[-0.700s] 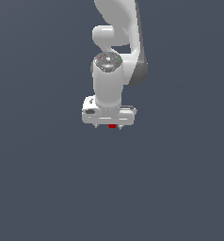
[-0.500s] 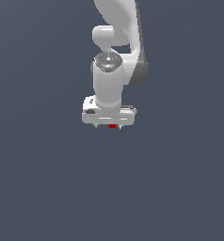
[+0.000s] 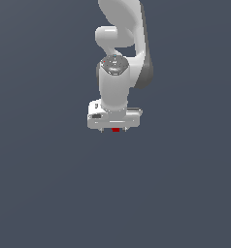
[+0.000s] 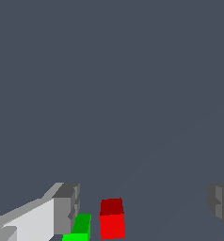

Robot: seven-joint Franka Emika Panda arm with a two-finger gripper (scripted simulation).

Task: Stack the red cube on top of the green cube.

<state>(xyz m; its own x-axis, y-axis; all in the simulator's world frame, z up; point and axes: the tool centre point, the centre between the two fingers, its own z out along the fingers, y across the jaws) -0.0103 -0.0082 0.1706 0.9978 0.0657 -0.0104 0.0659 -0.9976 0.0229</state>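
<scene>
No brand, label or writing can be read anywhere. The white arm (image 3: 118, 72) reaches down over the dark grey surface (image 3: 44, 184), which fills both views. The pincer (image 4: 142, 207) stands wide open, its grey fingers (image 4: 67, 207) far apart, and it holds nothing. The red cube (image 4: 112, 219) sits between the fingers, nearer one of them, with clear gaps on both sides. The green cube (image 4: 79, 228) lies just beside that nearer finger, close to the red cube but apart from it. In the exterior view only a sliver of the red cube shows below the pincer.
</scene>
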